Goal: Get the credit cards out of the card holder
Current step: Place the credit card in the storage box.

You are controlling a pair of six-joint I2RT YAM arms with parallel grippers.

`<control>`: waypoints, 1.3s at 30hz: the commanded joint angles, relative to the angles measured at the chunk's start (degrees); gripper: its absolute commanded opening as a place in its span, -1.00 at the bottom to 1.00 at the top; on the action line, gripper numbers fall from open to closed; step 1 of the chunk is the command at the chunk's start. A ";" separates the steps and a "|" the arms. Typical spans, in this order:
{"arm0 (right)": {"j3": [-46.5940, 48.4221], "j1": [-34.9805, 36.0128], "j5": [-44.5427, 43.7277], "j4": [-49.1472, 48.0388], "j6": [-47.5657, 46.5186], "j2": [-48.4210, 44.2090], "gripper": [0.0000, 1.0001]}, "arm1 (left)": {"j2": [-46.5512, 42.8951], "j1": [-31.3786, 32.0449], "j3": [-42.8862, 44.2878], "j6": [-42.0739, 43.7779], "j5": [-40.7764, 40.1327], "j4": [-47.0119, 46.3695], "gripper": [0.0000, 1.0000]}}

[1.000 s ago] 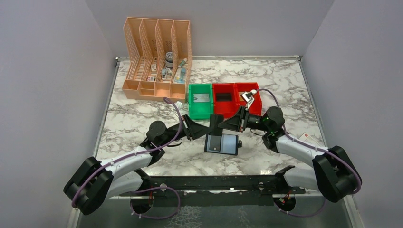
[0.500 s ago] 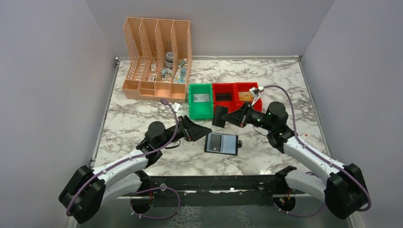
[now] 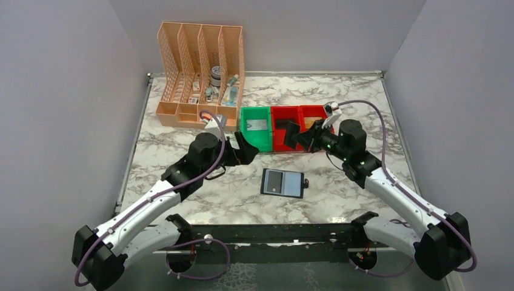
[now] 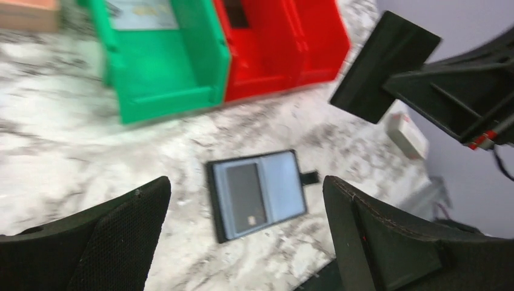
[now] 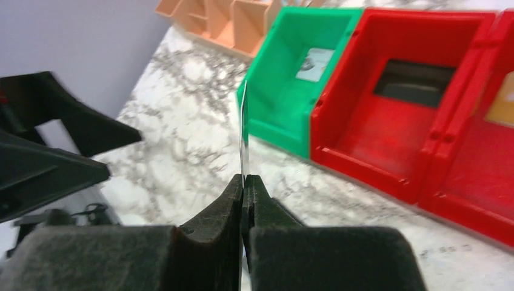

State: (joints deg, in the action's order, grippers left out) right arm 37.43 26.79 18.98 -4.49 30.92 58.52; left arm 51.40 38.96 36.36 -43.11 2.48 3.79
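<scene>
Marble table point(image 3: 339, 97), grey walls point(image 3: 60, 121): my left pincer point(image 3: 248, 145) now released off card, right pincer point(image 5: 245, 185) clenching card point(image 5: 244, 130), moved to red bin point(image 3: 279, 143).

Left arm point(image 3: 151, 203) stretches forward and inward, left hand point(image 3: 247, 148) spread wide, nothing between its fingers. Right arm point(image 3: 394, 194) angles in from the other side, right hand point(image 3: 307, 137) pinched tight on a credit card point(image 5: 244, 136) held edge-up. The two hands face each other.
</scene>
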 commanded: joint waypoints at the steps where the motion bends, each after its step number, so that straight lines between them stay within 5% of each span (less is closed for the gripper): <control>1: 5.29 -0.12 -9.18 4.86 -9.93 4.09 -0.98 | 2.14 -0.38 9.20 10.79 -16.02 21.44 0.99; 7: 11.92 -0.12 -13.14 5.33 -20.70 13.23 -0.98 | 5.95 -2.31 13.97 17.53 -21.78 28.35 0.99; 14: 15.87 1.23 -17.69 3.26 -39.01 21.85 -0.98 | 5.07 -13.44 10.95 21.18 -14.98 26.72 0.99; 20: 16.80 3.53 -16.87 1.38 -56.83 26.65 -0.98 | 3.14 -14.05 8.76 20.81 -15.59 25.84 0.99; 39: 24.30 3.61 -16.75 0.47 -77.14 40.54 -0.97 | 0.37 -14.01 8.14 22.96 -17.00 25.51 0.99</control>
State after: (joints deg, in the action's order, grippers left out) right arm 59.31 30.37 0.64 -1.34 -41.17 97.91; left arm 52.60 25.10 45.19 -21.34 -13.63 29.71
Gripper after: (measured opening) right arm 0.015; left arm 0.992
